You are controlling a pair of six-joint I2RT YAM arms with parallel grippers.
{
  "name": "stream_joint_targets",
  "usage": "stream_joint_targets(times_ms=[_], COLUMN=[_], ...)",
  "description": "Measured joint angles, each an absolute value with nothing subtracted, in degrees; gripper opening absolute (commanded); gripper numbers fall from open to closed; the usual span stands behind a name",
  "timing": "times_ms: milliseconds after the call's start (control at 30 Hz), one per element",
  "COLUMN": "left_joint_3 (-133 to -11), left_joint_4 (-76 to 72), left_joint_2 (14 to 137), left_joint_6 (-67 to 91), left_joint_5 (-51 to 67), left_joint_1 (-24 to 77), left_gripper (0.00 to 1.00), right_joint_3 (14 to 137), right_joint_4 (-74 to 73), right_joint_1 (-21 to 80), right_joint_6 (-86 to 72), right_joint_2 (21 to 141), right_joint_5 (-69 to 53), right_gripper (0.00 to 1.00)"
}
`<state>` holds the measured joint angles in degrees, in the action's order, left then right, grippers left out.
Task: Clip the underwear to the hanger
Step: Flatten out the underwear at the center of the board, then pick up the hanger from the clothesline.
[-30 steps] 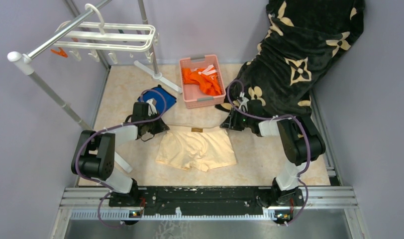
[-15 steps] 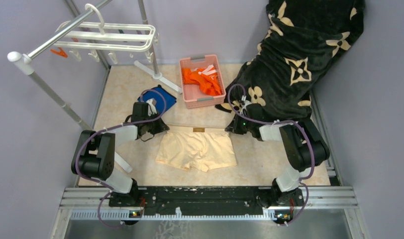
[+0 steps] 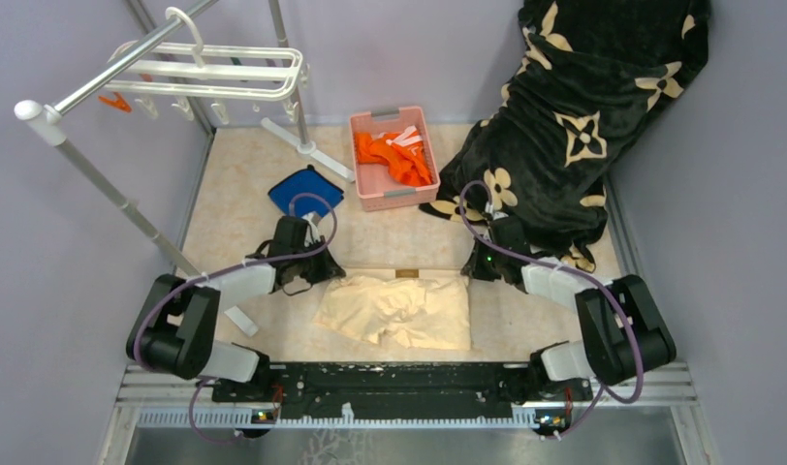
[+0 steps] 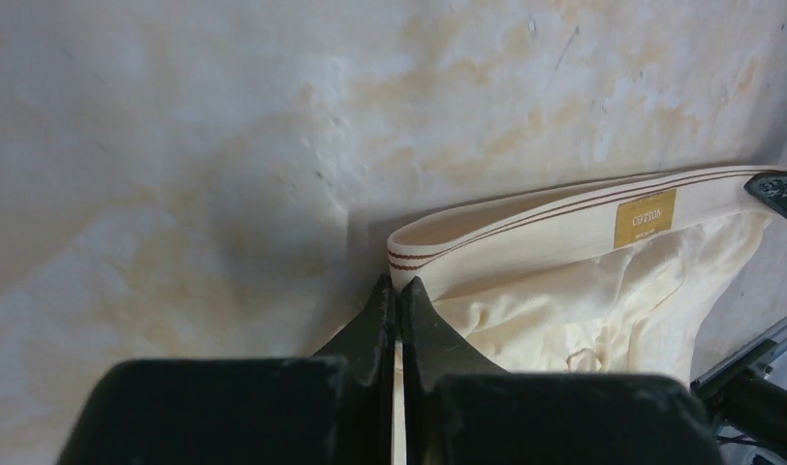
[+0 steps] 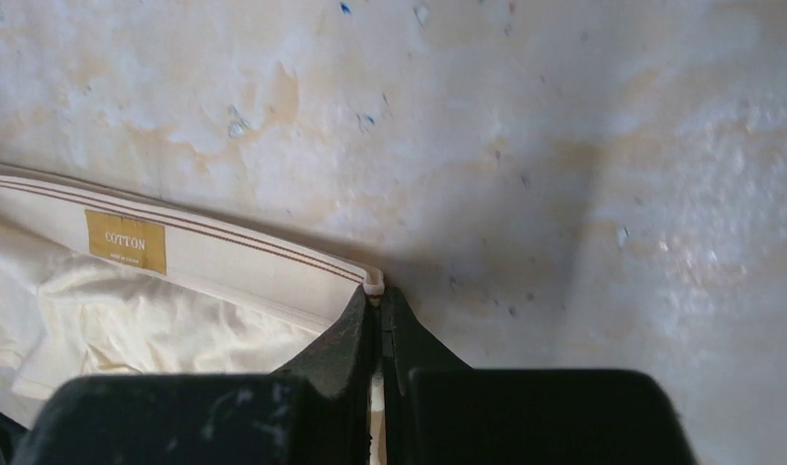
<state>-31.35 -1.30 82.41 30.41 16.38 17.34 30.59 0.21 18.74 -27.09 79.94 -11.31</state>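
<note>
The pale peach underwear (image 3: 399,310) lies between my two grippers near the table's front, waistband stretched taut, a gold label (image 4: 645,217) at its middle. My left gripper (image 4: 396,283) is shut on the left waistband corner (image 3: 330,274). My right gripper (image 5: 374,291) is shut on the right waistband corner (image 3: 470,274). The legs of the underwear (image 5: 99,320) lie on the table. The white hanger (image 3: 215,73) hangs from the grey rack pole at the far left, small clips dangling under its bars.
A pink basket (image 3: 393,158) with orange clothes stands at the back centre. A blue folded cloth (image 3: 305,190) lies behind my left arm. A black floral blanket (image 3: 583,116) covers the back right. The grey rack pole (image 3: 99,184) slants across the left side.
The right gripper closed on the waistband's right corner. Both arms then drew the underwear toward the near edge and to the right; the blue cloth is now uncovered.
</note>
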Motion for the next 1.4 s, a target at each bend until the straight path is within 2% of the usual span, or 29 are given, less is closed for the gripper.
stream_joint_targets(times_ms=[167, 333, 533, 567, 633, 767, 867, 933, 1133, 1267, 1400], left_joint_3=[-27.62, -24.40, -30.20, -31.40, -33.61, -34.76, -34.59, -33.95, -33.01, -34.35, -35.24], left_joint_4=[1.19, 2.17, 2.00, 1.74, 0.93, -0.86, -1.41, -0.58, 7.64, 10.92, 12.58], left_joint_2=[76.84, 71.99, 78.00, 79.46, 82.11, 83.94, 82.87, 81.08, 68.03, 55.99, 45.93], left_joint_6=[36.67, 40.38, 37.47, 36.86, 35.66, 34.15, 32.86, 32.10, 29.95, 29.43, 29.52], left_joint_5=[11.97, 8.47, 3.22, 2.61, 1.83, 1.58, 0.84, -0.05, -3.09, -5.45, -8.08], left_joint_1=[25.26, 27.03, 26.44, 26.11, 25.32, 24.47, 24.14, 23.92, 23.62, 23.62, 23.55], left_gripper=[0.00, 0.00, 0.01, 0.03, 0.09, 0.43, 0.57, 0.61, 0.63, 0.66, 0.67], right_joint_3=[28.34, 26.57, 29.04, 30.11, 31.88, 33.61, 33.87, 33.87, 33.87, 35.48, 41.17], right_joint_4=[-6.61, -8.01, -5.04, -4.62, -3.62, -1.98, -1.67, -2.44, -6.24, -7.57, -7.44], right_joint_1=[18.74, 18.74, 18.85, 18.90, 18.96, 18.96, 18.94, 18.94, 18.94, 18.94, 18.94], right_joint_6=[-27.03, -27.29, -27.20, -27.07, -26.94, -26.44, -25.69, -25.08, -22.46, -21.80, -23.83], right_joint_2=[73.67, 71.09, 75.37, 76.75, 79.13, 81.38, 81.10, 80.03, 69.12, 59.83, 55.83], right_joint_5=[-9.54, -8.71, -8.23, -7.88, -7.25, -6.42, -5.30, -4.21, -1.02, -0.49, -1.63], right_gripper=[0.00, 0.00, 0.00, 0.01, 0.09, 0.32, 0.41, 0.43, 0.51, 0.51, 0.48])
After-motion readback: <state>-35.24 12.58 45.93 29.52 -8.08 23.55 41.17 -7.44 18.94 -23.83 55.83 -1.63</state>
